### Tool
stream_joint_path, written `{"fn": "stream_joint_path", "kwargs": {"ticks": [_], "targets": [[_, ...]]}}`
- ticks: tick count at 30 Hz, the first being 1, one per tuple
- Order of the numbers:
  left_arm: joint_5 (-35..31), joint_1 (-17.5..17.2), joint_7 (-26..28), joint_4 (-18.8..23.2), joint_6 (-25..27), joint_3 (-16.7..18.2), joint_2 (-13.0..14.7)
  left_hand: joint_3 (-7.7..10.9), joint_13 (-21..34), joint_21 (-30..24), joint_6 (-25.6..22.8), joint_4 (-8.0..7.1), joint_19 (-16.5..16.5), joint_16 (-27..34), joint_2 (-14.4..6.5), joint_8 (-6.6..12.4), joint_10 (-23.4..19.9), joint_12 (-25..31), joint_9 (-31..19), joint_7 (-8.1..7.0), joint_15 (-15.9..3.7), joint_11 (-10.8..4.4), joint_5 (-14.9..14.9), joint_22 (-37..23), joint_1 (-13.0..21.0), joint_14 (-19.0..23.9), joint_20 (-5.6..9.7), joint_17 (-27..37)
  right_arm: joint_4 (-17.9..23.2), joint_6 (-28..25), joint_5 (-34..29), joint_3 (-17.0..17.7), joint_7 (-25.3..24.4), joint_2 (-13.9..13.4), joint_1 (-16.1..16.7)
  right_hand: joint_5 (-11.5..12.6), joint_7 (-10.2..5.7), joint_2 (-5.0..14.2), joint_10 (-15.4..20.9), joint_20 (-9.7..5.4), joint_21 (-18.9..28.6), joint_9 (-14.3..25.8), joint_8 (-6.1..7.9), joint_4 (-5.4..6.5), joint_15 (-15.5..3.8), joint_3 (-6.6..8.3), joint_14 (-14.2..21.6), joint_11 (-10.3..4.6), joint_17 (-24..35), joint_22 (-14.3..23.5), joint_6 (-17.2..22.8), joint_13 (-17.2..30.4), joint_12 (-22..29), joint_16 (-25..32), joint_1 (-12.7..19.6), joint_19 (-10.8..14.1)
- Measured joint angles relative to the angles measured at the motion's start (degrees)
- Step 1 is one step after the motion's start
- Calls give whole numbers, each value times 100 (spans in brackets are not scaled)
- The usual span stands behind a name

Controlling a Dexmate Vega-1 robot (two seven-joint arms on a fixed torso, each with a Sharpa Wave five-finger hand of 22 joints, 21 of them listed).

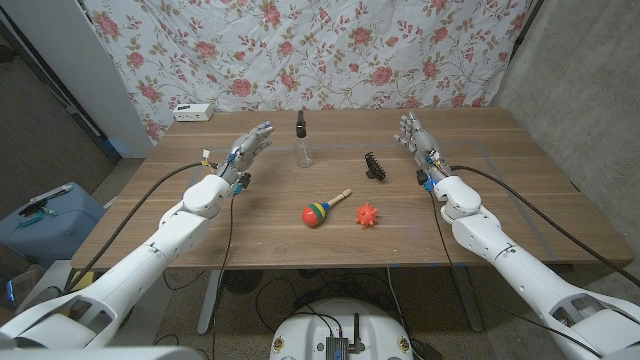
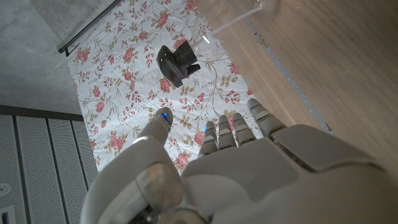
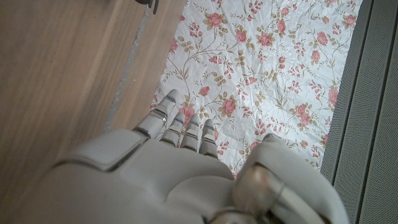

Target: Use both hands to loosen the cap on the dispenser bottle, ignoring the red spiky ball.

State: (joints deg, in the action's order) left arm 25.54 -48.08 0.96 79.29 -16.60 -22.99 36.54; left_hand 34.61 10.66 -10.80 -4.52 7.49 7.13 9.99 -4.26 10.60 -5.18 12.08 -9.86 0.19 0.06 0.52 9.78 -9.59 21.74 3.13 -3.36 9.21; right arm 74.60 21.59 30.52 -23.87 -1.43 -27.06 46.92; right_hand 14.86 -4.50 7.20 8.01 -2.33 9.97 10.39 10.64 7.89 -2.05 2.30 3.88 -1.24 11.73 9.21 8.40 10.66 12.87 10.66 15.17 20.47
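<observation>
Clear plastic dispenser bottle (image 1: 304, 152) with black pump cap (image 1: 300, 123) stood upright mid-back on the wood-grain surface (image 1: 260, 225), between both arms; left robot hand (image 1: 248, 146) released, fingers extended, grasping nothing; right robot hand (image 1: 417, 136) likewise; red spiky ball (image 1: 367, 214) rubbery, beside striped maraca (image 1: 322, 210); black ridged clip (image 1: 376, 167); no writing legible.

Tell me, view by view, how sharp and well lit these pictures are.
Head view: even light, sharp, though the clear dispenser bottle nearly vanishes against the table. Left wrist view: left hand soft up close, the bottle's cap crisper. Right wrist view: right hand blurred, floral cloth sharp.
</observation>
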Motion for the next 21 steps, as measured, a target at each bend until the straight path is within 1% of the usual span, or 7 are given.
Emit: {"fn": "stream_joint_path", "kwargs": {"ticks": [2, 4, 5, 9, 15, 18, 21], "targets": [[-39, 0, 13, 0, 0, 0, 0, -17, 0, 22, -19, 70, 0, 0, 58, 22, -30, 3, 0, -19, -27, -30, 0, 0, 54, 27, 0, 0, -9, 0, 0, 0, 0, 10, 0, 0, -27, 0, 41, -30, 0, 0, 0, 0, 0, 0, 0, -41, -3, 0, 27, 0, 0, 16, 0, -31], [-127, 0, 47, 0, 0, 0, 0, -27, 0, 22, -31, 139, -28, 0, 151, 22, -61, 3, 0, -31, -58, -67, 0, 0, 98, 59, 13, 0, -12, 0, 0, 0, 0, 20, 0, 0, -71, -10, 71, -4, 0, 0, 40, 0, 0, 0, 0, -71, -2, 0, 74, 0, 0, 16, 10, -59], [-187, -4, 73, 74, 13, -27, 101, -50, 0, 22, -50, 161, -66, 0, 186, 22, -58, 3, 0, -50, -68, -93, 0, -1, 123, 69, -25, 0, -16, 34, 1, 0, -1, 31, 1, 0, -53, -12, 71, -4, 0, 0, 42, -1, 0, 1, 0, -71, -2, 0, 95, 0, 0, 16, 12, -59], [-366, -41, 190, 184, 96, -62, 197, -106, 0, 44, -154, 264, -167, 1, 391, 65, -114, 3, 0, -73, -160, -153, 0, -1, 329, 162, -126, 0, -21, 48, 0, 0, -34, 57, 5, 0, -43, -18, 71, -4, 0, 0, 42, -24, 0, 24, 0, -71, -29, 0, 105, 0, 0, 16, 18, -59], [-722, -80, 473, 329, 244, -115, 286, -162, 0, 66, -411, 319, -353, 45, 713, 110, -338, 46, -16, -83, -221, -194, 67, -1, 650, 371, -311, 29, 5, -1, -30, -18, -99, 63, 7, 0, -72, -3, 101, -33, 0, 1, 42, -24, 0, 24, 62, -102, -29, 0, 135, 0, 0, 38, 32, -89], [-908, -98, 637, 392, 312, -139, 312, -194, 1, 66, -492, 302, -389, 45, 818, 145, -399, 46, -15, -79, -223, -255, 88, -1, 756, 469, -348, 29, 23, -28, -49, -23, -131, 63, 7, 0, -73, -3, 101, -33, 0, 1, 42, -24, 0, 24, 62, -102, -29, -1, 136, 1, 0, 38, 32, -89], [-1075, -110, 773, 431, 358, -161, 319, -217, 1, 66, -532, 325, -411, 45, 902, 149, -471, 47, -15, -121, -211, -267, 112, -1, 840, 519, -370, 28, 35, -48, -67, -29, -157, 63, 7, 0, -103, -3, 123, -7, 0, 1, 42, -39, 0, 39, 62, -124, -28, -1, 166, 1, 0, 38, 32, -116]]}}
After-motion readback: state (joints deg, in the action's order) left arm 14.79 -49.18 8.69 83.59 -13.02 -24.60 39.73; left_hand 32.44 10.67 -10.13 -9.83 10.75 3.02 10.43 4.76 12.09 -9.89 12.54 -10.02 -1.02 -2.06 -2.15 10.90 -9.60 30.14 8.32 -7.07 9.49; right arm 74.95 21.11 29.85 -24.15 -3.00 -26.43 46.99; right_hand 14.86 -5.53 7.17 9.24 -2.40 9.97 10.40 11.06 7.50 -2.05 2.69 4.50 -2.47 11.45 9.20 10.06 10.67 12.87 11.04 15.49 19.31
